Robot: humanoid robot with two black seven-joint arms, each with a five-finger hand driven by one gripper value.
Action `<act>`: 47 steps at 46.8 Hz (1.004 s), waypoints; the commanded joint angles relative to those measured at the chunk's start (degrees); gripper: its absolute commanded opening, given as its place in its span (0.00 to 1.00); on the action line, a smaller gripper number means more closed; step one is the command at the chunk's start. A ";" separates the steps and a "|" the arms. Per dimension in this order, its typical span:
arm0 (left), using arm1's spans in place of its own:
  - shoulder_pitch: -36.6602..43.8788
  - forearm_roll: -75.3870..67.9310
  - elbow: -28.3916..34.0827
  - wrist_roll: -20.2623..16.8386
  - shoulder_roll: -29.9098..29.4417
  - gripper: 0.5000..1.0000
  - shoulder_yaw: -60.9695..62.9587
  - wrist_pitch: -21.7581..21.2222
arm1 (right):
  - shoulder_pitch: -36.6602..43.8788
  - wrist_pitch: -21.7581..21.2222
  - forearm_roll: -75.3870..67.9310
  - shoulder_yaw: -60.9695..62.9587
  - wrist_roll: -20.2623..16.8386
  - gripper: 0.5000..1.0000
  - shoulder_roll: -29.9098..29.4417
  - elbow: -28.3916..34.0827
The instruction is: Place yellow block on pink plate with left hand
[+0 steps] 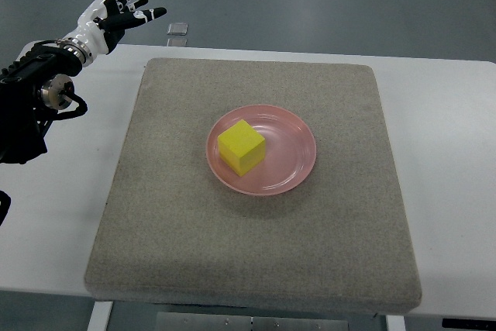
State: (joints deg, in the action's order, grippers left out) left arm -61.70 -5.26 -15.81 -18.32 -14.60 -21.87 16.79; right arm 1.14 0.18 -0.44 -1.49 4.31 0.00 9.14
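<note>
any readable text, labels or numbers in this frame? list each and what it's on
None readable.
Yellow block, pink plate, grey mat, white table: no print visible.
Left hand: no markings legible.
Small grey object on the floor beyond the table: too small to tell.

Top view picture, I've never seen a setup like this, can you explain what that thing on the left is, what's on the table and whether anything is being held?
The single camera looks steeply down from the robot's own side. At upper left is the robot's left hand, black and white, on a dark arm; its fingers are spread and hold nothing. No right arm shows. A white table carries a grey mat. On the mat sits a pink plate, and a yellow block rests on it, left of the plate's centre.
</note>
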 commanded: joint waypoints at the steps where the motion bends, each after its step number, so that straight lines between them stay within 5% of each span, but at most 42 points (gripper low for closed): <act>1: 0.00 2.61 0.07 0.48 0.01 0.97 -1.50 -0.01 | 0.00 0.00 0.00 0.00 0.00 0.85 0.00 0.00; 25: 2.02 15.72 0.16 2.50 2.47 0.98 -3.61 5.71 | 0.00 0.00 0.00 0.00 0.00 0.85 0.00 0.00; 47: 1.15 15.72 0.16 2.15 2.47 0.98 -7.13 5.36 | 0.00 0.00 0.00 0.00 0.00 0.85 0.00 0.00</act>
State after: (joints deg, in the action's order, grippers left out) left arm -60.55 10.46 -15.67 -16.14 -12.12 -28.50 22.30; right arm 1.14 0.18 -0.44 -1.50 4.30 0.00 9.14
